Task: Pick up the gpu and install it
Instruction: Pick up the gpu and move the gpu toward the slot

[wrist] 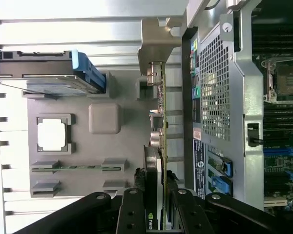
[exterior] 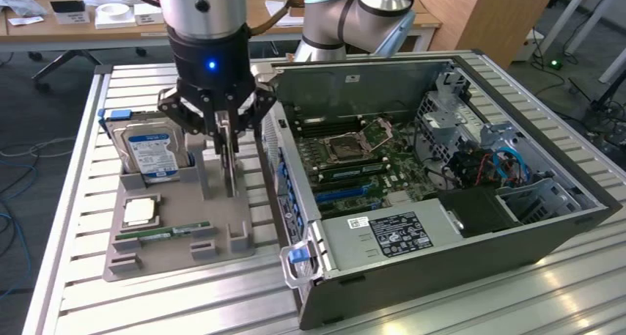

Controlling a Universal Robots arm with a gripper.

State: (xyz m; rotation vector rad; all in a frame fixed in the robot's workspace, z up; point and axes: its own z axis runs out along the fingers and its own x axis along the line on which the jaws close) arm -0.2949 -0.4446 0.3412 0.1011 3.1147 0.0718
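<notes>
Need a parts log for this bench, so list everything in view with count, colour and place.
gpu: 1, green board with black cover, held on edge above the tray
hard drive: 1, silver with blue-white label, upright in a tray slot
processor chip: 1, silver, flat in a tray pocket
memory stick: 1, green, lying in the tray near the chip
tray: 1, grey, on the table beside the case
computer case: 1, grey, open, on the table
motherboard: 1, green, inside the case
table: 1, silver, slatted
gripper: 1, black, shut on the gpu
arm: 1, silver-grey, above the tray
</notes>
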